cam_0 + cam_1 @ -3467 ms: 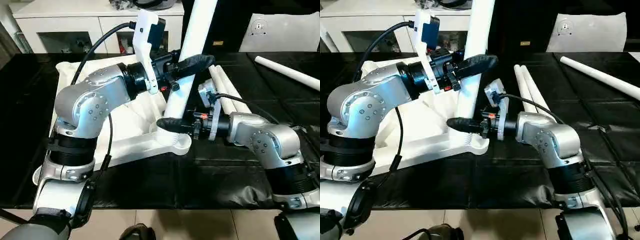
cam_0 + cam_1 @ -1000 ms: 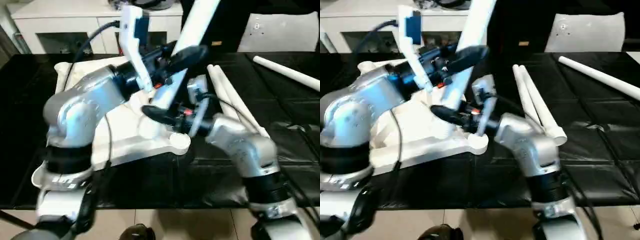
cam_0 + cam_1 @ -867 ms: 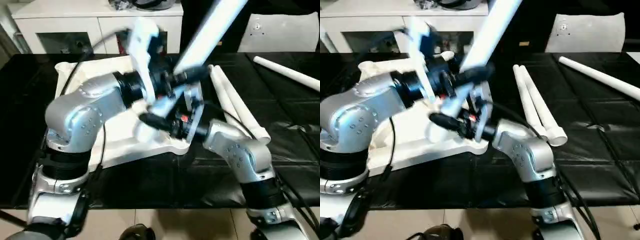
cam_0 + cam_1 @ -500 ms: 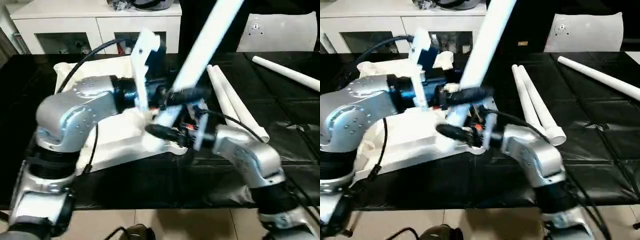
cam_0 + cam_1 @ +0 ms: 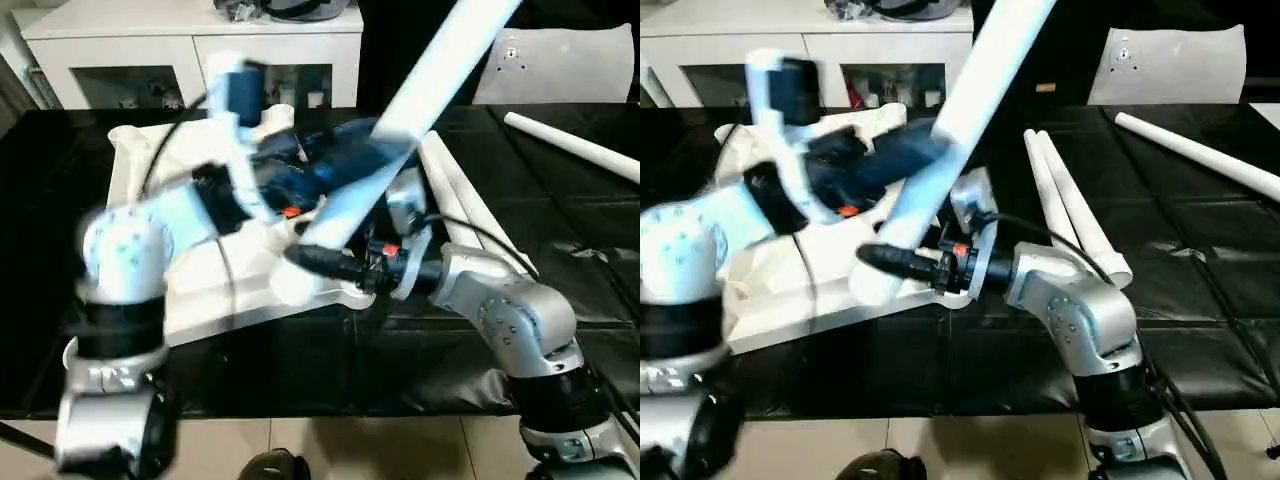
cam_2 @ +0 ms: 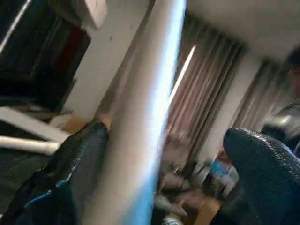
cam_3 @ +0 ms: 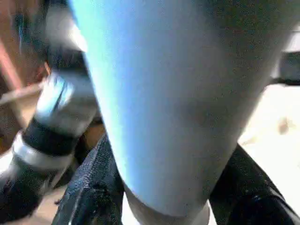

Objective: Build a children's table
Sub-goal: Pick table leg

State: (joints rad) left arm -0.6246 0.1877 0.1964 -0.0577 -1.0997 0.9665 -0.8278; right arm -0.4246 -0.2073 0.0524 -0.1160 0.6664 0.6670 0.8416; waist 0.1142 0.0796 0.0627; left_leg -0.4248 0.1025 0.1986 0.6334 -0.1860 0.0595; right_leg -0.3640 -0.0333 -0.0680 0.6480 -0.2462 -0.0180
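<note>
The white tabletop point(image 5: 128, 150) lies underside up on the black table. One white leg point(image 5: 430, 80) stands tilted, its top leaning right and away. Its lower end is near the tabletop's near corner socket point(image 5: 345, 292); I cannot tell whether it is seated. My right gripper point(image 5: 308, 256) is shut on the leg's lower end, one finger point(image 7: 89, 187) on each side. Higher up the leg, my left gripper point(image 5: 335, 165) is blurred. In the left wrist view the leg point(image 6: 140, 122) rests against one finger point(image 6: 70, 173), with a wide gap to the other, so it is open.
Two more legs point(image 5: 465, 205) lie side by side right of the tabletop. Another leg point(image 5: 570, 145) lies at the far right. A white panel with holes point(image 5: 560, 65) leans at the back right, and a white cabinet point(image 5: 190, 40) stands behind the table.
The leg has tilted further to the right since the earlier frames. My left arm has swung to the left and its fingers have loosened on the leg. The right gripper keeps its hold low down.
</note>
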